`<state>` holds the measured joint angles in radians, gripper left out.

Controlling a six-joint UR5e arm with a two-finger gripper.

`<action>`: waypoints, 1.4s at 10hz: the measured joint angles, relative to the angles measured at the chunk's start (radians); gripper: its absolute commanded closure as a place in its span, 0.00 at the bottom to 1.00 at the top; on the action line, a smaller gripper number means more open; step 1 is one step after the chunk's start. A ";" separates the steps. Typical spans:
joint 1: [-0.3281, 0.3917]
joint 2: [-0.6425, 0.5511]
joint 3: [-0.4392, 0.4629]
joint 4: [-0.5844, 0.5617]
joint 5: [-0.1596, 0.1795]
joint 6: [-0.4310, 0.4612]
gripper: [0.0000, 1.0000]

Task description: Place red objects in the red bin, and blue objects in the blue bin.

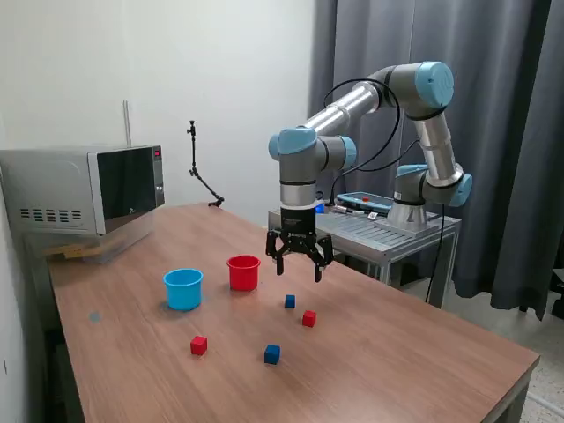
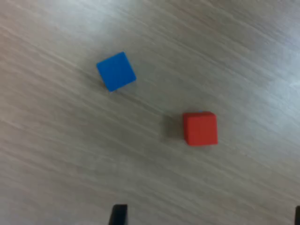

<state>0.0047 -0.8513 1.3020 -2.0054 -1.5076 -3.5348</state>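
Observation:
On the wooden table stand a red cup, the red bin point(image 1: 243, 272), and a light blue cup, the blue bin point(image 1: 183, 288), side by side. Two tiny red cubes point(image 1: 309, 318) point(image 1: 199, 345) and two dark blue cubes point(image 1: 289, 301) point(image 1: 271, 353) lie scattered in front of them. My gripper point(image 1: 300, 267) hangs open above the table, over the farther blue and red cubes, holding nothing. The wrist view looks straight down on that blue cube point(image 2: 116, 71) and red cube point(image 2: 200, 128), with two dark fingertips point(image 2: 119, 215) at the picture's edge.
A microwave point(image 1: 84, 189) sits at the table's far corner on the exterior view's left. A thin black stand point(image 1: 201, 172) rises behind the table. The arm's base sits on a metal cart point(image 1: 388, 231) on the exterior view's right, before a grey curtain.

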 measured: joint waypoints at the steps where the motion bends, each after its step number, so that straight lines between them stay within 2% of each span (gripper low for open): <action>1: 0.001 0.010 0.000 0.001 0.001 0.005 0.00; 3: 0.001 0.022 0.008 0.003 -0.001 0.007 0.00; 6: 0.001 0.031 0.053 0.000 -0.051 -0.029 0.00; 7: 0.002 0.031 0.066 0.000 -0.058 -0.047 0.00; 10: 0.012 0.031 0.080 -0.008 -0.062 -0.062 0.00; 14: 0.032 0.041 0.101 -0.120 -0.042 -0.032 0.00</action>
<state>0.0369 -0.8101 1.4032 -2.1251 -1.5499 -3.5672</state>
